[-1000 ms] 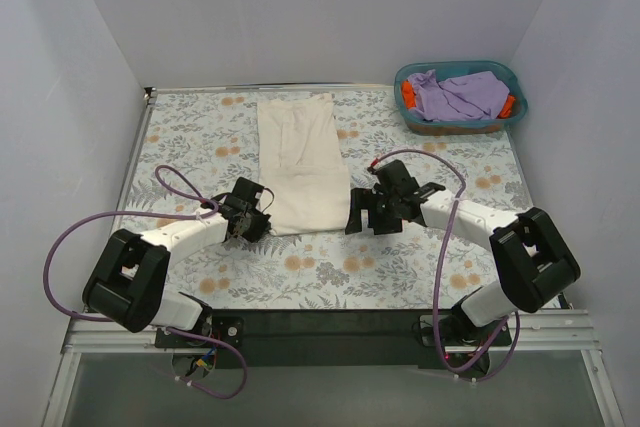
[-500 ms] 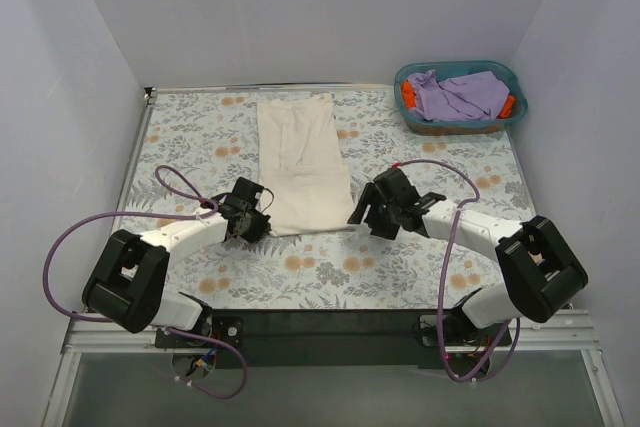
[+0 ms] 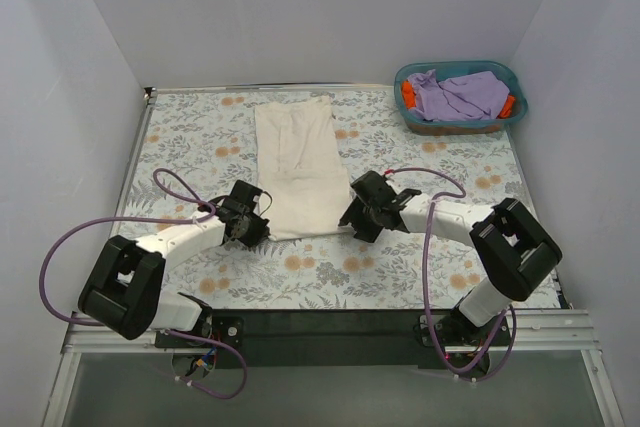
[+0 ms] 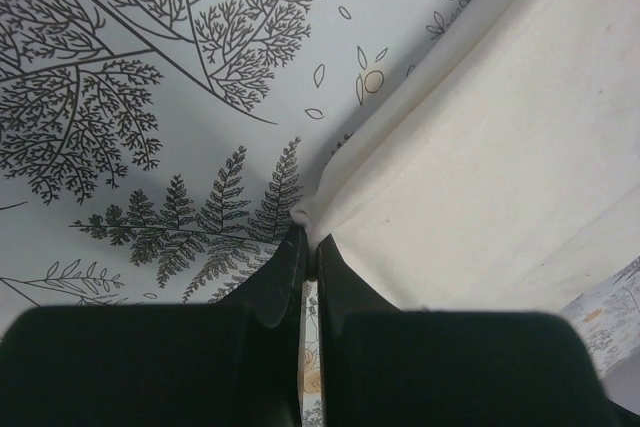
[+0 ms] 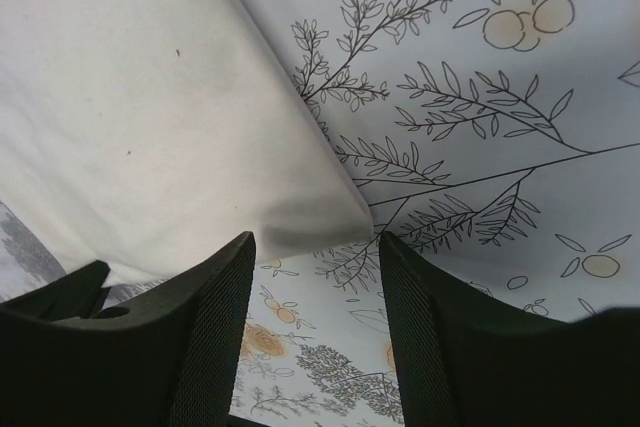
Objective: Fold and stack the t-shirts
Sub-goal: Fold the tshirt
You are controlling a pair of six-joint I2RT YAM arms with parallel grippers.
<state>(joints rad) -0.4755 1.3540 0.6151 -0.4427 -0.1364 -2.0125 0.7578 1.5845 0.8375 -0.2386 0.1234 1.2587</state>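
At mid counter point(image 3: 400, 262) the cream t-shirt point(image 3: 298, 157) is laid flat as a long narrow strip running near-to-far, so the lengthwise folds are judged done. Crosswise fold not yet made. Near-left corner point(image 4: 305, 209) is pinched by the left jaws: closed tight, cloth nipped right at the tips and raised a bit off the print. Right jaws are set down over the near-right corner point(image 5: 345, 219), one each side of it w/ a clear gap. Corner is straddled, not clamped, no contact seen on either pad. So one corner is gripped and the other only lined up. Both arms are kept low at the near hem, approx level w/ each other. Basket point(image 3: 460, 64) is parked at the far-right corner of the counter, well apart from the strip. A lavender garment point(image 3: 458, 95) is heaped inside, w/ an orange-red garment point(image 3: 407, 95) showing at both ends under it. Neither is touched and no stack is started anywhere on the counter. Est. progress: early, first shirt approx halfway folded. Left to do, as judged: right grip to be closed, near hem to be carried toward the far end, shirt to be placed, then the basket items to be pulled, folded and stacked on top. Exact shirt count in the basket can't be told.
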